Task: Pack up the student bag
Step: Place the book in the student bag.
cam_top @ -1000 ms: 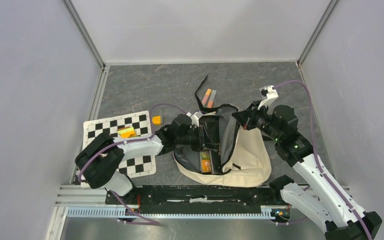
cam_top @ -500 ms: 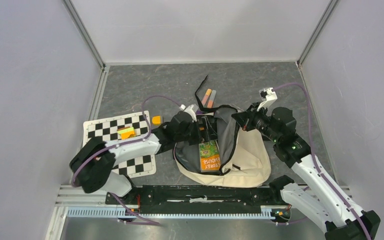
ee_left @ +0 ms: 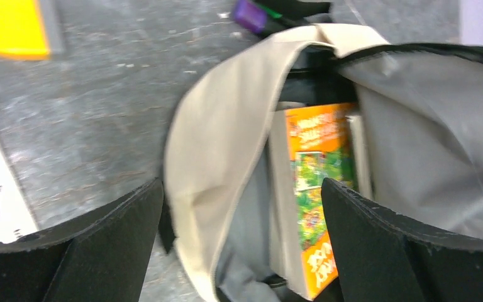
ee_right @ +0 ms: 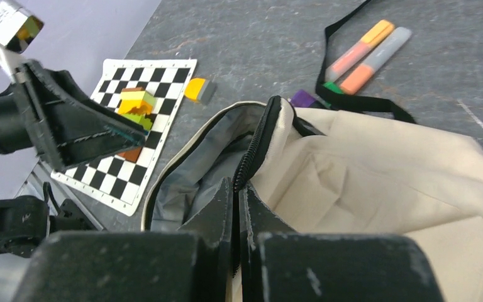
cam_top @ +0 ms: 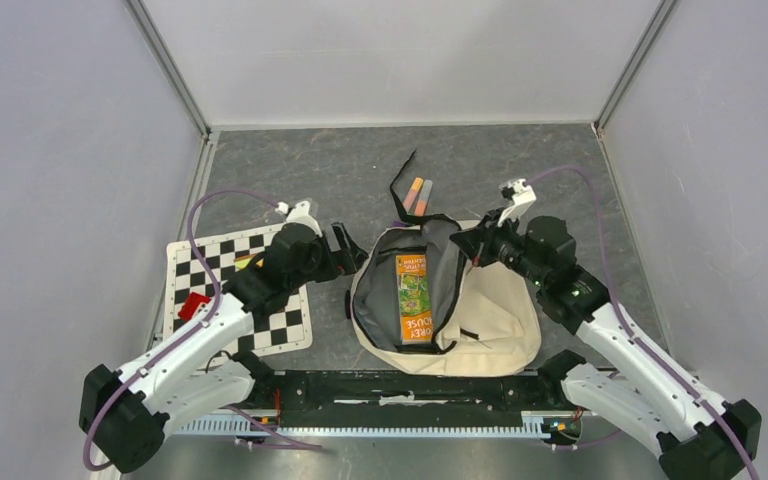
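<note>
I see the student bag [cam_top: 505, 315] as matt cream woven cloth, its grey lining [ee_left: 415, 119] smoother with faint sheen. The book [ee_left: 317, 163] cover looks glossy printed paper. The tabletop [cam_top: 330, 170] is matt, mottled, stone-like. The highlighters [ee_right: 365, 53] are smooth plastic.

Partly legible "HOUSE" on the orange-green book [cam_top: 412, 300] inside the student bag [cam_top: 505, 312]

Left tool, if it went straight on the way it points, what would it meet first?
Probably the student bag: its cream rim lies ahead of the open left tool, with the orange book inside beyond it. Depth is unclear.
</note>
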`<state>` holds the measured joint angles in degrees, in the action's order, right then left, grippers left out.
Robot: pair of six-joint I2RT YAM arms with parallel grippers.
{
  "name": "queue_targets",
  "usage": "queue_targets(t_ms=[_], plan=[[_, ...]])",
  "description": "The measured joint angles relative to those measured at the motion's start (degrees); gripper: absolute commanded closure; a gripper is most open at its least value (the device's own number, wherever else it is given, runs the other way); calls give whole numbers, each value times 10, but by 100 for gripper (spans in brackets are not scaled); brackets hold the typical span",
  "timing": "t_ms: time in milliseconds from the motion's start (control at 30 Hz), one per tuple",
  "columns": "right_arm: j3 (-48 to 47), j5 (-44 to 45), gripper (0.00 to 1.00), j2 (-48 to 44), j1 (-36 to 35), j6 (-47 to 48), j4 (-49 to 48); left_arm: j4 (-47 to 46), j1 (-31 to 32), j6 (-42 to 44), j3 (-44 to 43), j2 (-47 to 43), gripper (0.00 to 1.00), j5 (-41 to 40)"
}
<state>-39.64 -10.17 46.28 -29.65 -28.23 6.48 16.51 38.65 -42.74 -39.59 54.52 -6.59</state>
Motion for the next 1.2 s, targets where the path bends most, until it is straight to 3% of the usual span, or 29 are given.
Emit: queue_targets(t_ms=[200, 433, 567, 667, 867, 1067, 1200], plan=[[0, 60, 99, 54, -114, 2, -35, 49, -48, 14, 17, -9, 0, 25], [-1, 179, 84, 157, -266, 18, -98, 79, -50, 34, 17, -12, 0, 37], [-34, 195, 67, 251, -316, 29, -124, 109, -52, 53, 17, -30, 0, 35], [-73, 189, 49, 308, -332, 41, -125, 136, -52, 76, 17, -61, 0, 31], [-135, 153, 22, 329, -336, 69, -113, 195, -52, 118, 14, -141, 0, 20], [-193, 121, 5, 322, -336, 86, -103, 226, -52, 127, 0, -187, 0, 32], [-195, 121, 2, 296, -320, 92, -69, 223, -52, 134, -11, -198, 4, 64]])
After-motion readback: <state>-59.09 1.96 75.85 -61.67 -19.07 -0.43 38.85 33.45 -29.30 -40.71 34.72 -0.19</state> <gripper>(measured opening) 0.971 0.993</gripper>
